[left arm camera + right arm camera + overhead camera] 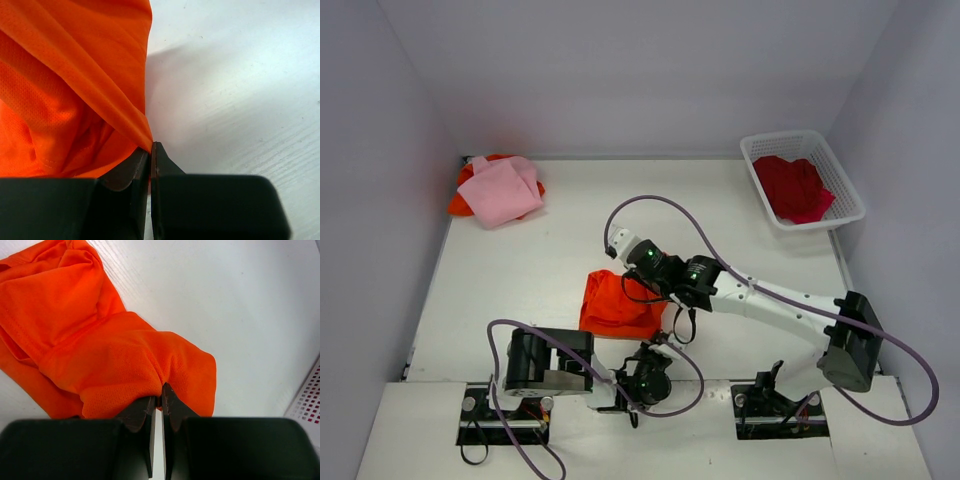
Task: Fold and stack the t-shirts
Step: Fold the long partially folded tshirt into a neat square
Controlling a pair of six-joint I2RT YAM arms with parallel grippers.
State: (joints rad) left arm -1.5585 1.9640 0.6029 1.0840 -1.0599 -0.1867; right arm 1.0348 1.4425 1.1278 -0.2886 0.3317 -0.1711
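Left hand and right hand each pinch the crumpled, fine-mesh orange t-shirt.

A bunched t-shirt is laid at the table's middle, two stacked t-shirts at far left, two more t-shirts in the basket at far right.

A white counter filled the space, its surface matte with a faint wood grain that showed up close. Plain pale walls closed it in: a back wall, a left wall and a right wall, all with a slight lavender cast. Light fell evenly from above, leaving only soft shadows. A seam crossed near the front, setting off a separate white board.
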